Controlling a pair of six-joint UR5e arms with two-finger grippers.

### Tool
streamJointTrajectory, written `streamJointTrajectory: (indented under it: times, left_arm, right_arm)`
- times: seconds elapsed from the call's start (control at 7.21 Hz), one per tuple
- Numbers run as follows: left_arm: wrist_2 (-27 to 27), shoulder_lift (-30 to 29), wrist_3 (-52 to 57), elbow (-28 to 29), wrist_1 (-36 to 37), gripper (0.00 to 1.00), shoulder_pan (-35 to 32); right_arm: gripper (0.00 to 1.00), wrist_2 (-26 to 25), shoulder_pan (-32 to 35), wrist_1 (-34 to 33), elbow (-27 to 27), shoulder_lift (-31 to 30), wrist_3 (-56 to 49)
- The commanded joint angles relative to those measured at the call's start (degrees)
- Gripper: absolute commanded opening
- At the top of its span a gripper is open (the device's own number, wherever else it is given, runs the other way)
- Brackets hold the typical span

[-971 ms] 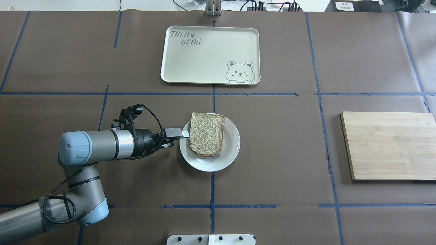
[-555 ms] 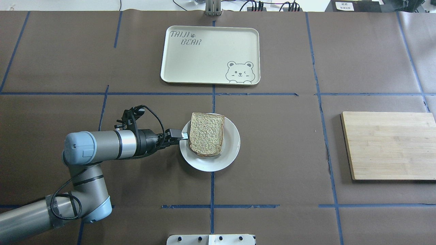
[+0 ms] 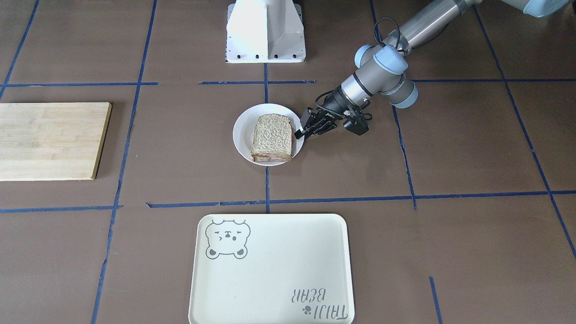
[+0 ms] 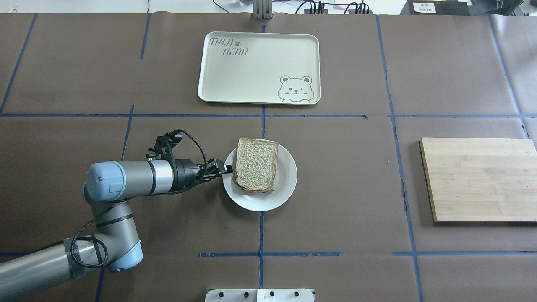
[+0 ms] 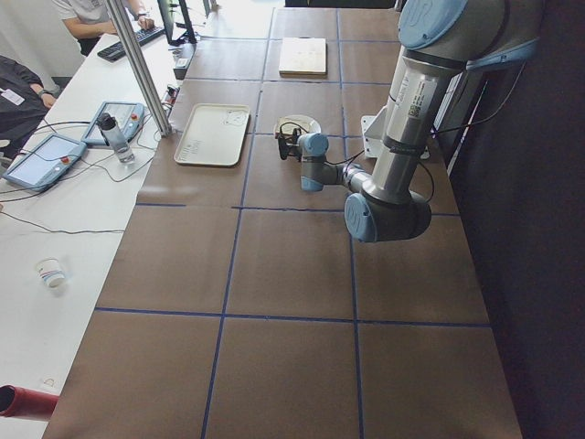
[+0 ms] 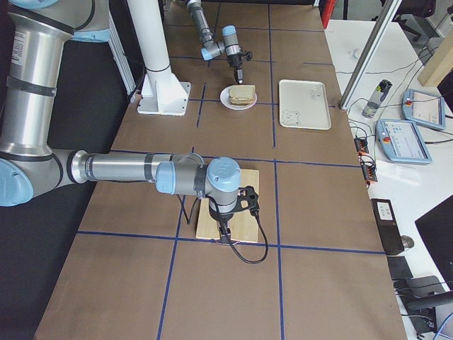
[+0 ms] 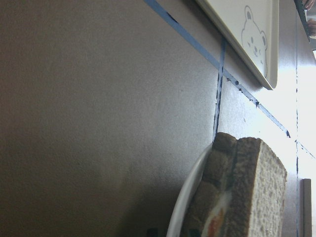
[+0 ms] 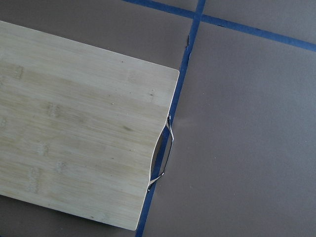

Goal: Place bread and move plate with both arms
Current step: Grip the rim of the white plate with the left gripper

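Overhead exterior: left hand [image 4: 227, 169] horizontal, seemingly pinching plate [image 4: 286, 184] rim.

plate [image 4: 286, 189]: centre of the overhead frame, on the tabletop [image 4: 356, 209]
bread [image 4: 256, 164]: on the plate, toward its left half
tray [image 4: 251, 71]: upper centre, above the plate
board [image 4: 480, 178]: right edge, well apart from the plate
left pincer [image 4: 226, 169]: at the plate's left rim

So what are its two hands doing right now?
Left hand: looks closed on the plate rim.
Right hand: above the wooden board; cannot tell whether open or closed.
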Motion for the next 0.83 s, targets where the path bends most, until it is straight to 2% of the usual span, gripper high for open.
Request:
streamJointTrajectory:
  times: [0.0,0.42,0.69]
  left_arm:
    - [0.00,-0.06,-0.07,0.28,-0.05,0.22,0.02]
    - [0.00,-0.23,-0.07,0.28,-0.05,0.22,0.72]
    - [0.00,-0.94,-0.85,-0.07,-0.13,0.07,0.63]
  right_arm:
    - [1.00,-0.01,0.00,0.00,0.00,0.09,0.10]
    - [1.00,-0.01,0.00,0.00,-0.70,0.09,0.19]
    - [1.00,-0.01,0.00,0.00,-0.70,0.09,0.19]
